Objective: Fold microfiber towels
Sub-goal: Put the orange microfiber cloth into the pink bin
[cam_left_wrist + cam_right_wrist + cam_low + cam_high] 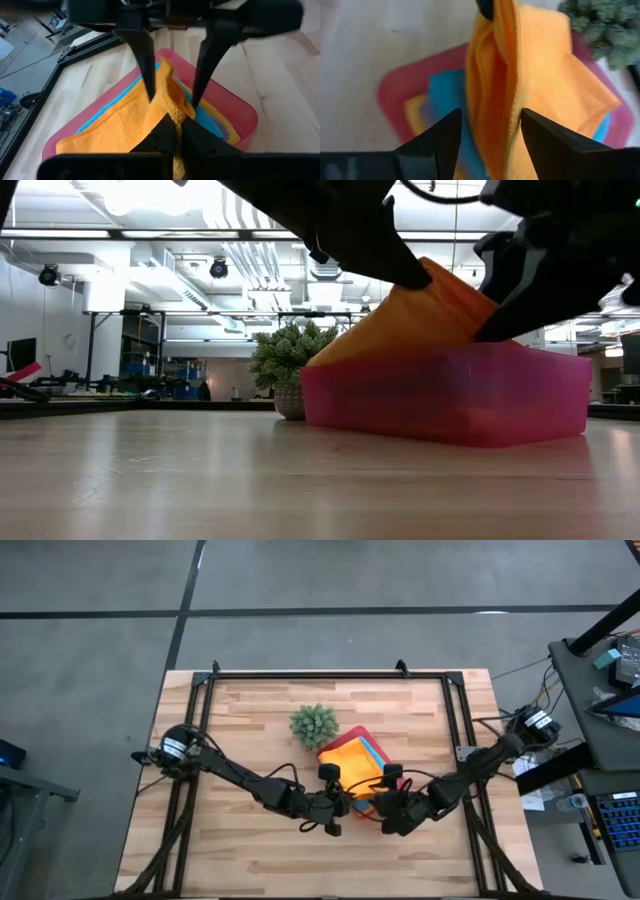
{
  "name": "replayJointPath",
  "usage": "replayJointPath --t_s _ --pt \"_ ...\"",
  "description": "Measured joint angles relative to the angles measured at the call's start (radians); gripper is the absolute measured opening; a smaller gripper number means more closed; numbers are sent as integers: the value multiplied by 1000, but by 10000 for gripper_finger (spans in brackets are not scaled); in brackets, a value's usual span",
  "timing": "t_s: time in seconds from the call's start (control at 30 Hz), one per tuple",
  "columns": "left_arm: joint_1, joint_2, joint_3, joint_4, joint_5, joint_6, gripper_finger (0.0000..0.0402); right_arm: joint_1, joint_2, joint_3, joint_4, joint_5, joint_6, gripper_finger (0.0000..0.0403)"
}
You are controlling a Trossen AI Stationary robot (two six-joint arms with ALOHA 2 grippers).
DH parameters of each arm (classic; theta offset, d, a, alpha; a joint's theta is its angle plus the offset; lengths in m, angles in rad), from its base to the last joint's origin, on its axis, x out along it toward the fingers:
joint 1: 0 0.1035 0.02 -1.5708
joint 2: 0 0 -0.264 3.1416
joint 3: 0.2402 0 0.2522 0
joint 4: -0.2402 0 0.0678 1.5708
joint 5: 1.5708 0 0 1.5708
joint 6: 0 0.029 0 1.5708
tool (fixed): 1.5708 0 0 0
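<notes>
Two dark robot grippers meet at a fuzzy orange microfiber towel [127, 122] over a rigid pink plastic tray [235, 107].

The left gripper [172, 131] pinches a raised ridge of it; the right gripper [490, 125] straddles that ridge with fingers apart.

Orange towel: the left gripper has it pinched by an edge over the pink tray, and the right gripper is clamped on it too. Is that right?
Not quite. The left gripper is shut on the orange towel over the pink tray, but the right gripper is open: the right wrist view shows its fingers standing apart on either side of the hanging fold, not clamped on it.
</notes>
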Motion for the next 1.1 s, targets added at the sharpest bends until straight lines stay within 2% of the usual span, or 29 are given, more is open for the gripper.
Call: replayJointPath --t_s 0.07,0.27,0.43,0.6,0.87,1.1 --pt "0 0 0 0 0 -1 1 0 19 2 1 38 -2 194" --pt "0 0 0 2 0 -1 1 -19 54 4 -3 42 -11 194" --pt "1 -1 0 3 1 -1 1 -20 35 4 -52 51 -25 184" --pt "10 -1 0 4 3 -1 1 -25 13 20 -141 54 -28 146" --pt "16 -1 0 12 3 0 1 -28 8 40 -248 39 -38 60" --pt "54 -1 0 18 2 55 1 -49 8 61 -308 81 -169 12"
